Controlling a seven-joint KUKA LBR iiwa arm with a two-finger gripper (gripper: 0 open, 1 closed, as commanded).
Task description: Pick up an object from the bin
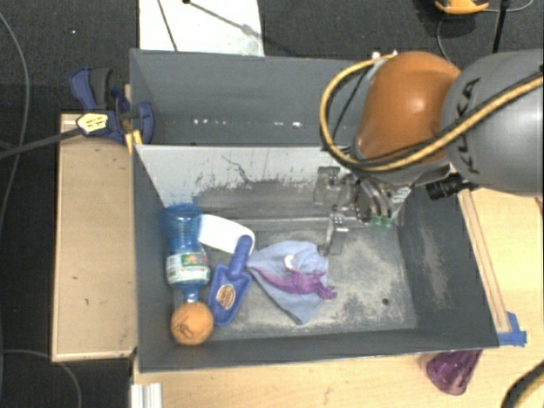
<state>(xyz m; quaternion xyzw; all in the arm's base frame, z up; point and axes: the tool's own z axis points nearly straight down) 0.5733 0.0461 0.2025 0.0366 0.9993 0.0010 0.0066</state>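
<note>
Just beside jaws: crumpled lavender cloth (285, 280).

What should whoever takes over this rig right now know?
Gripper: low in the grey bin, at the upper right edge of the pale purple cloth; no thing seen in it.
Left side of bin: blue bottle, white piece, blue scoop, orange ball.
Done: nothing lifted out.
Left: grasp one thing, probably the cloth as the nearest, and lift it.
</note>
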